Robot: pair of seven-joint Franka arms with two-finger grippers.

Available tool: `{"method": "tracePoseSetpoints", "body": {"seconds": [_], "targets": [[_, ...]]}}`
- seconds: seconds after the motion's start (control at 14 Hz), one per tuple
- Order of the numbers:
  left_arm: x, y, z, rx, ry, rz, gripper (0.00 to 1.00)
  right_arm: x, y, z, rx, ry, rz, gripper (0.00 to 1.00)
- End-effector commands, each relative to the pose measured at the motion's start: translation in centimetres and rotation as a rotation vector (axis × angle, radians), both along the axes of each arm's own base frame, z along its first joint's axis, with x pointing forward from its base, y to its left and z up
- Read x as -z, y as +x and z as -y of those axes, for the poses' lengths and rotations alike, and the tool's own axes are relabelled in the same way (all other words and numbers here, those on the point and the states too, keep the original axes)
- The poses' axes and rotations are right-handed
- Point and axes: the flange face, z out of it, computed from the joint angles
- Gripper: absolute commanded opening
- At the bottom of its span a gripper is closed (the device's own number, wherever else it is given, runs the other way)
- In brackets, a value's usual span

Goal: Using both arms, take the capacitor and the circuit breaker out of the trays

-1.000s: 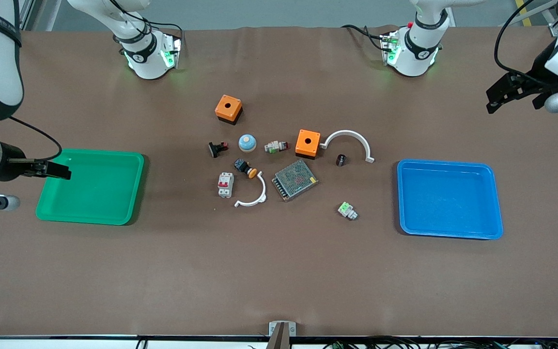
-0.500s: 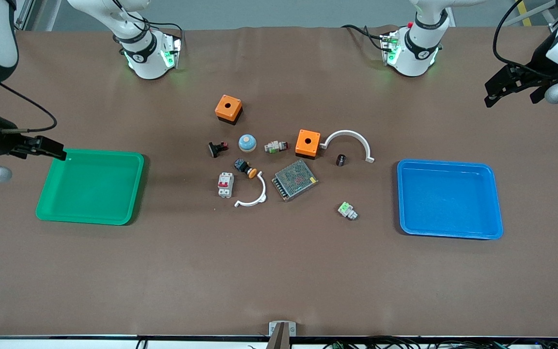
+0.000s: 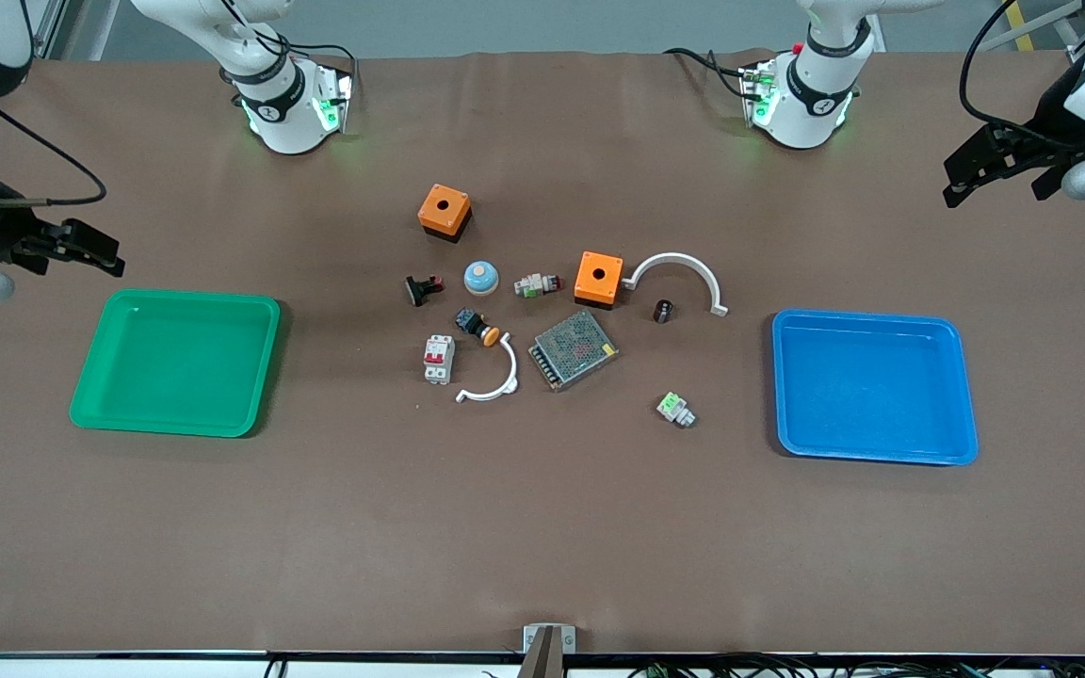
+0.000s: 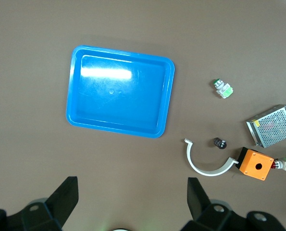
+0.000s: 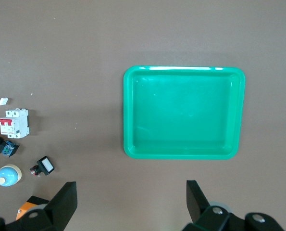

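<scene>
Brown desk (image 3: pixel 542 527), and the capacitor (image 3: pixel 663 310) sits centre-right in the front frame under the white arch (image 3: pixel 677 273), the breaker (image 3: pixel 438 359) lower and centre-left beside the orange-capped button (image 3: pixel 477 326). Left pincer (image 3: pixel 990 169) hangs released at the upper right edge; right pincer (image 3: pixel 72 247) hangs released at the left edge, above the green tray (image 3: pixel 175 424)
</scene>
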Motion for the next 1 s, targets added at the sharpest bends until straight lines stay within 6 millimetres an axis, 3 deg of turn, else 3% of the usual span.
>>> {"method": "tracePoseSetpoints", "body": {"seconds": [0.0,0.93], "targets": [[-0.7,-0.2,0.1,0.011,-0.015,0.017,1.0,-0.9,-2.5,0.2,-0.005,0.016,0.028,1.0],[-0.9,1.0,-0.2,0.0,-0.014,0.019,1.0,-1.4,-2.4,0.1,-0.052,0.047,0.057,1.0]]}}
